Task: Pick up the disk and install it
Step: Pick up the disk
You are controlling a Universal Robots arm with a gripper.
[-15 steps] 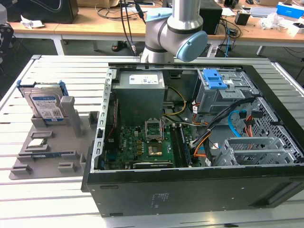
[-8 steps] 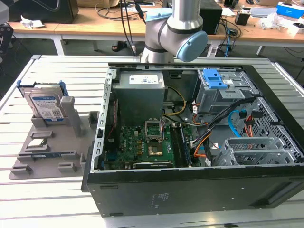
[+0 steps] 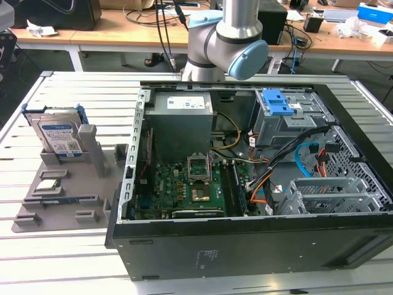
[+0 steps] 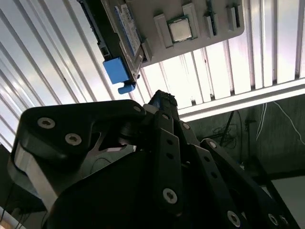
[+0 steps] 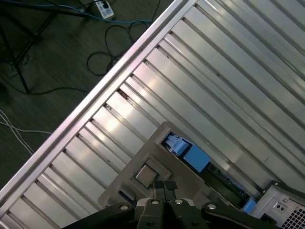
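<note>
The disk (image 3: 58,136) stands on edge in a slot of the grey parts holder (image 3: 67,196), on the slatted table at the exterior view's left. It is silver with a white-and-blue label and a blue carrier frame. Both wrist views look down on it from well above: its blue carrier (image 5: 190,155) shows, and in the second its labelled face (image 4: 125,26) too. My gripper (image 5: 165,187) hangs high over the holder, apart from the disk, shut with nothing in it. Its black linkage and tip (image 4: 162,99) fill the foreground of the second wrist view.
The open computer case (image 3: 258,246) lies at the exterior view's right, with a blue latch plate (image 3: 279,101) and metal drive cage (image 3: 331,193) inside. A small square chip (image 4: 180,29) sits in the holder. The arm's base joints (image 3: 227,43) rise behind the case. The table edge and cables on the floor (image 5: 109,52) lie beyond.
</note>
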